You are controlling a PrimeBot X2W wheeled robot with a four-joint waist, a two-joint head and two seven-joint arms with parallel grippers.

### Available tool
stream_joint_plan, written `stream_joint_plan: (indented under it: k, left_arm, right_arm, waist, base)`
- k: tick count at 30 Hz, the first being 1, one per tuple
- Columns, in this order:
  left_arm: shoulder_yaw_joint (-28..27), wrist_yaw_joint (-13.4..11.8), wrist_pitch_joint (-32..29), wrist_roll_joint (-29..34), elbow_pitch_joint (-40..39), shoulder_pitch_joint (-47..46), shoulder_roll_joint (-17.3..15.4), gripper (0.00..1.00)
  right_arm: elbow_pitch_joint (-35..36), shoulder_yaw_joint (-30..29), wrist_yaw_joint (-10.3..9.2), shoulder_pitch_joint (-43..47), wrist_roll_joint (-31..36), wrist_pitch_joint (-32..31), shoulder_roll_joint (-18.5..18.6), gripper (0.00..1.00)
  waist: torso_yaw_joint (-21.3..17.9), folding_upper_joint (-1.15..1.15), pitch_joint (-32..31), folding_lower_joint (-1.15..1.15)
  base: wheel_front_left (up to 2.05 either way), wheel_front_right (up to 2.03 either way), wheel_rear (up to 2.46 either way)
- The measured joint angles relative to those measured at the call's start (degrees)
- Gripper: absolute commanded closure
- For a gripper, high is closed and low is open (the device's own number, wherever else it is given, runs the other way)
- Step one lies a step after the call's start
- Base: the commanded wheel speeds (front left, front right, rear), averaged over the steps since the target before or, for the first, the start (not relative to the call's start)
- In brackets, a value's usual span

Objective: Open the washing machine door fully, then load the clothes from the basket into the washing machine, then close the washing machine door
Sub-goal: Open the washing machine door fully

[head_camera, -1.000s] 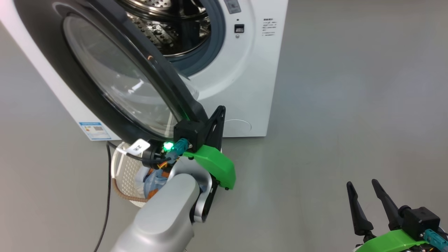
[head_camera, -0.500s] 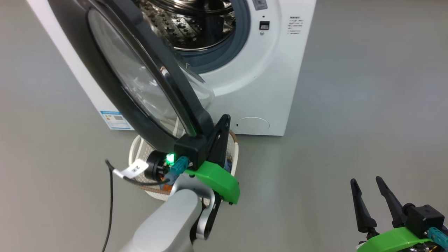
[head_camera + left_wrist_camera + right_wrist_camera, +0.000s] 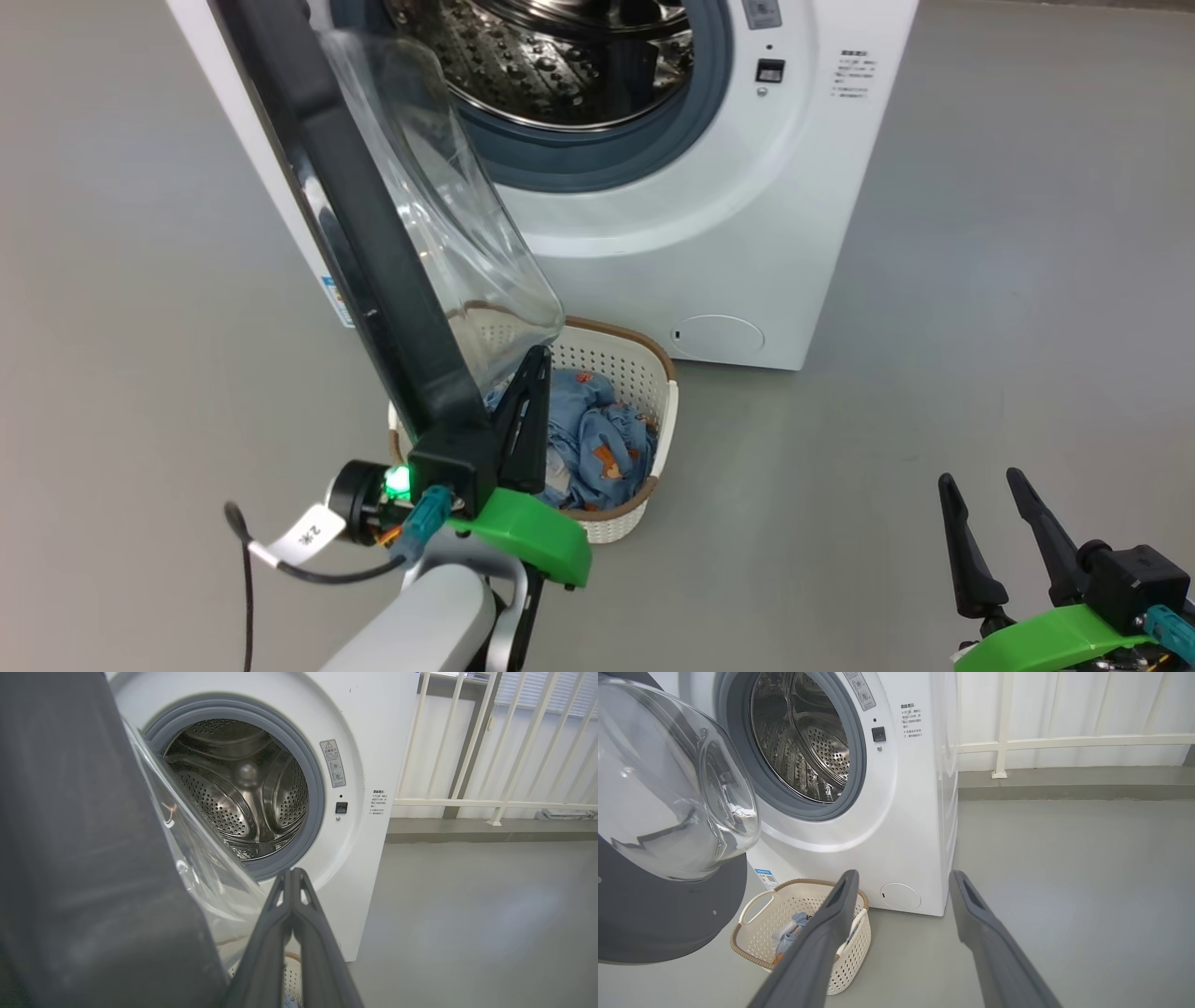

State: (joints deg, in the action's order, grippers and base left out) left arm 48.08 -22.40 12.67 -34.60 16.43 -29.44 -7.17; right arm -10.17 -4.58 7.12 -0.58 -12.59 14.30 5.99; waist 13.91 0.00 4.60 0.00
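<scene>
The washing machine point(image 3: 794, 233) is glossy white, its drum point(image 3: 560, 65) shiny steel; beside it, the plastic basket point(image 3: 653, 378) holds soft clothes point(image 3: 597, 439)

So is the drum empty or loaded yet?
Empty, as far as it shows: the steel drum is bare metal, and the blue clothes lie in the basket.

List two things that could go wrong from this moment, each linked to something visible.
1. The left gripper is shut and seems only to rest against the washing machine door, not clamped on it, so it may slip off and the door may swing back.
2. The door's glass bowl hangs over the basket; reaching for the clothes before the door is fully open may strike it.
</scene>
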Motion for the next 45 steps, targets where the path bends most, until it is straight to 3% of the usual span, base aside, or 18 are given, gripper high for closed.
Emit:
stream_joint_plan:
  k: [6, 16, 26, 45]
  left_arm:
    - [-0.1, -1.7, -0.1, 0.2, -3.1, 2.2, -2.1, 1.0]
    - [-2.4, -7.6, -0.1, 0.8, -7.0, 6.6, -6.9, 1.0]
    - [-5.7, -10.7, 0.0, 0.3, -11.0, 11.0, -10.0, 1.0]
    - [-16.8, -12.2, 1.2, -2.4, -12.4, 15.2, -17.7, 1.0]
  right_arm:
    - [0.0, -0.2, 0.0, 0.0, 0.1, 0.0, 0.0, 0.0]
    - [0.1, -0.5, 0.0, 0.1, 0.3, 0.0, 0.0, 0.0]
    - [0.4, -1.5, 0.0, 0.1, 0.4, 0.0, 0.1, 0.0]
    - [1.1, -1.7, 0.0, 0.0, 0.4, 0.0, 1.2, 0.0]
  waist:
    - [1.7, 0.0, -0.1, 0.0]
    - [5.8, 0.0, 0.0, 0.01]
    - [8.7, 0.0, 0.1, 0.0]
    - [8.3, 0.0, 1.9, 0.01]
  base:
    - [0.0, 0.0, 0.0]
    - [0.0, 0.0, 0.0]
    - [0.0, 0.0, 0.0]
    - [0.0, 0.0, 0.0]
